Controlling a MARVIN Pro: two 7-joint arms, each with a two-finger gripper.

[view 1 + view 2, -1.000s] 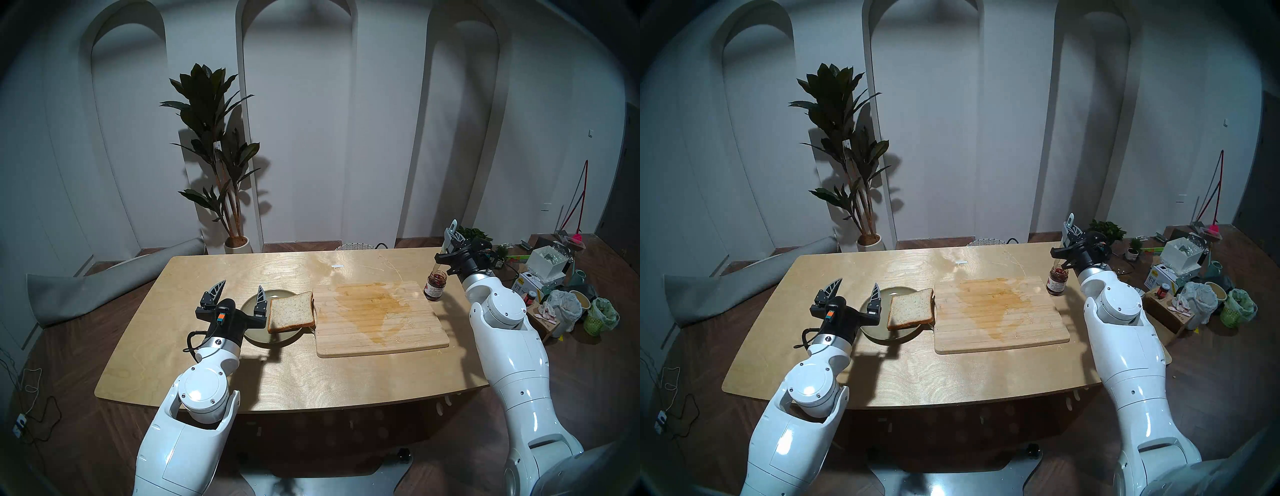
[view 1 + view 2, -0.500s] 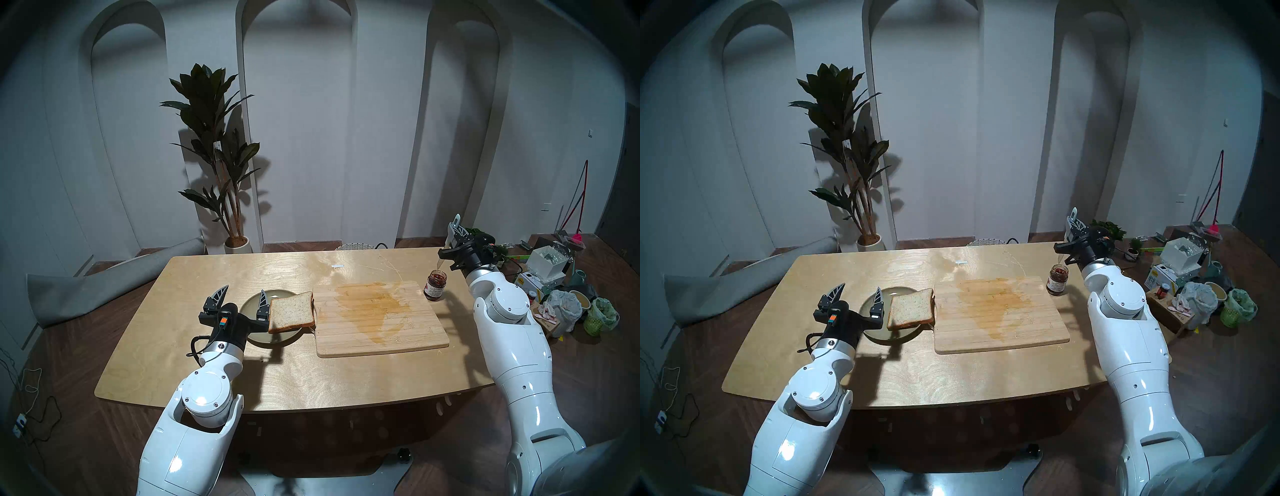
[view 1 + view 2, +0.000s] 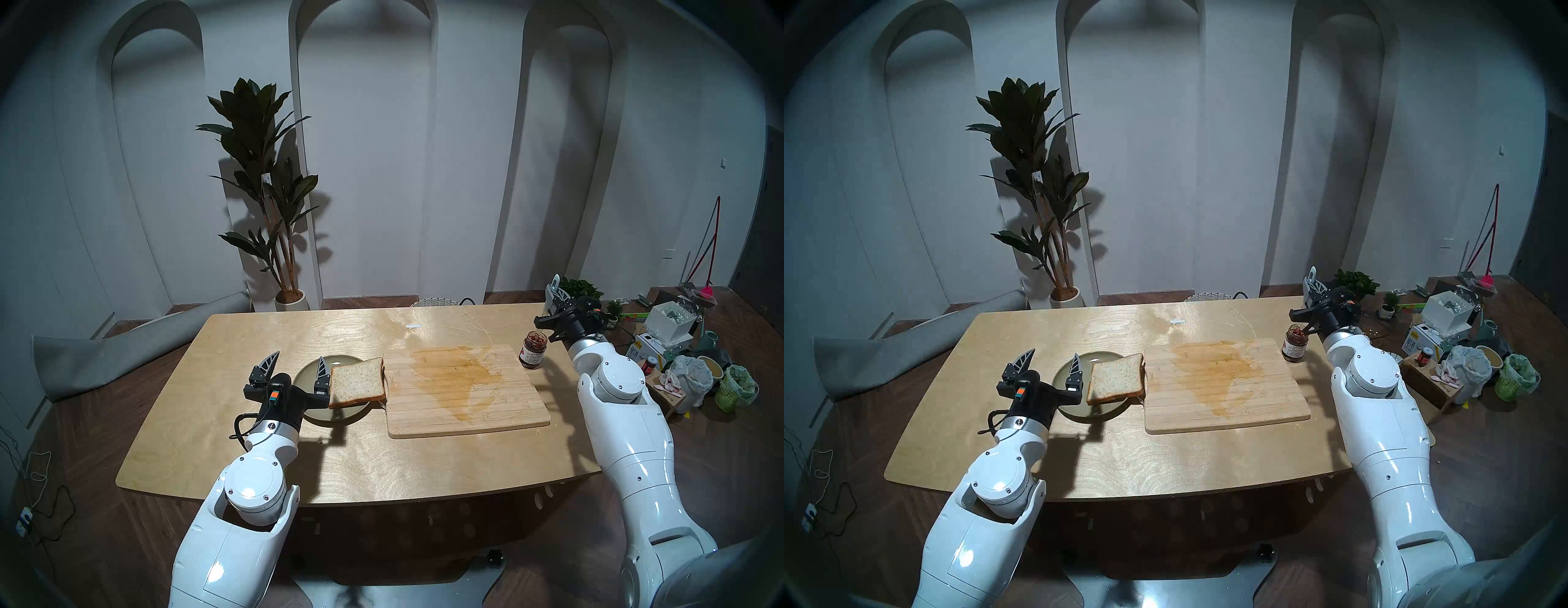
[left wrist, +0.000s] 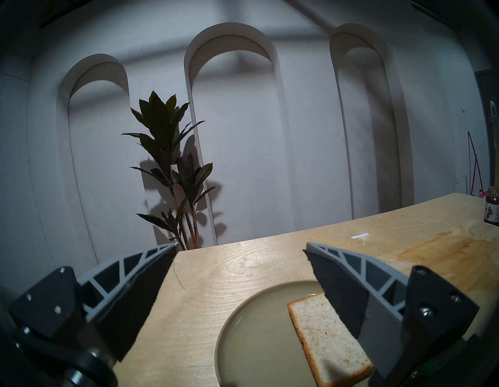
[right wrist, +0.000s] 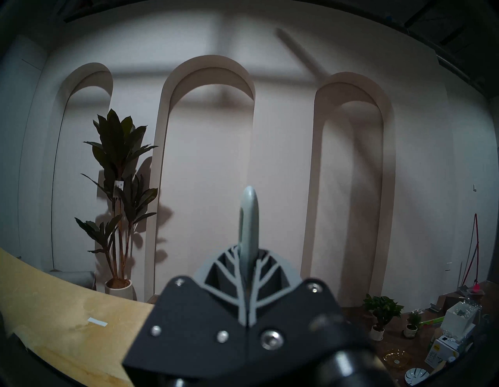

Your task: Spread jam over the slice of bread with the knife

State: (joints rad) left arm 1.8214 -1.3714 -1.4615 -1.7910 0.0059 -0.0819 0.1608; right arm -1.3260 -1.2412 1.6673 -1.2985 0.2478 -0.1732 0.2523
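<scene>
Right gripper (image 3: 555, 293) clamps the knife (image 5: 249, 216) upright above the jam (image 3: 533, 350); left gripper (image 3: 297, 365) spread wide beside the slice of bread (image 3: 357, 387).

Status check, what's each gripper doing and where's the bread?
Left gripper open by plate. Right gripper shut on knife, above jam jar. Bread bare.

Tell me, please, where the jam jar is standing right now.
In the head views the jam jar stands open on the table's far right side, just past the cutting board's far right corner, under the right gripper.
</scene>
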